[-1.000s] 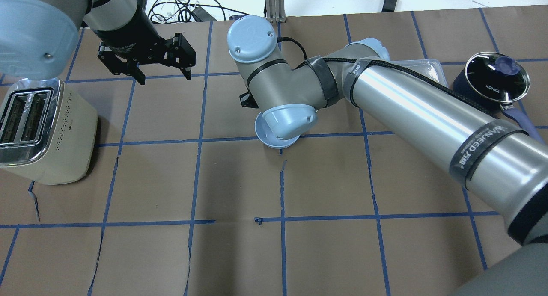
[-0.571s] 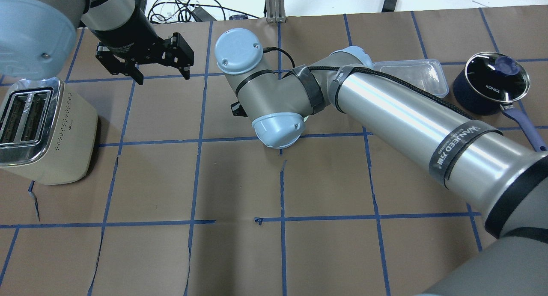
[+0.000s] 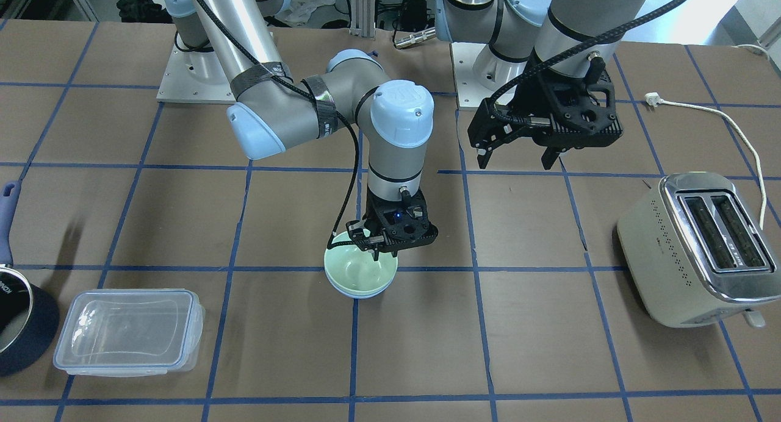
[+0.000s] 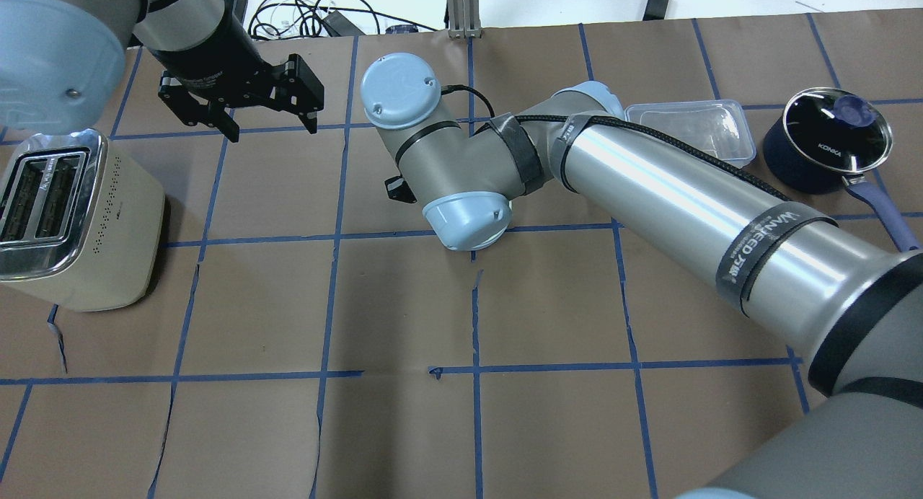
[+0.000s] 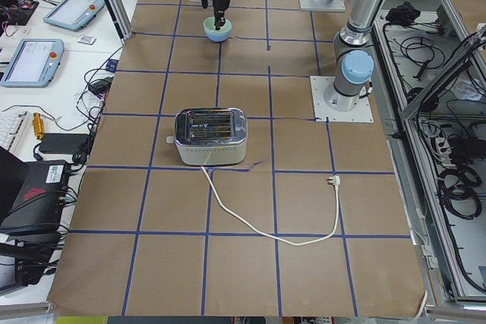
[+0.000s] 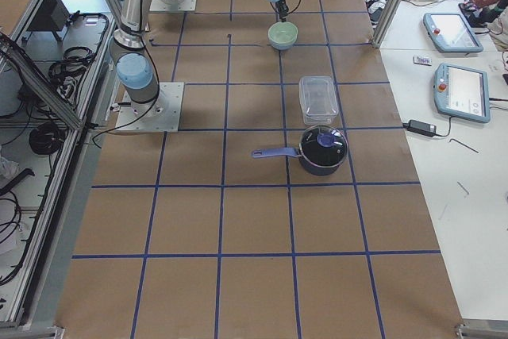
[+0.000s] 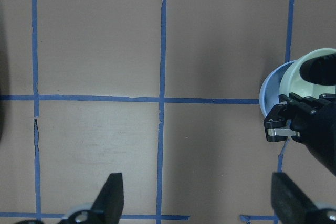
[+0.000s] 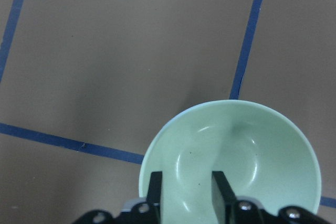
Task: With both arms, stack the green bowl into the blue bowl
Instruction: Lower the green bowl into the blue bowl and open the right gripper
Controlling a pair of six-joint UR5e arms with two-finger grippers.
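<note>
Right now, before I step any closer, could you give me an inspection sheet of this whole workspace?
Surface: table under brown paper with a blue tape grid; a few tears.
Job's things: green bowl sits nested inside blue bowl.
Clutter: toaster, clear lidded box, dark saucepan with lid.
Pincers: right pincer down at the green bowl's rim, grip cannot be told; left pincer open, empty, above bare table.
Cables: toaster's white cord loose on the table, unplugged; black cable along the right arm.
Surroundings: screen tablets on side benches; cable bundles behind the robot.
</note>
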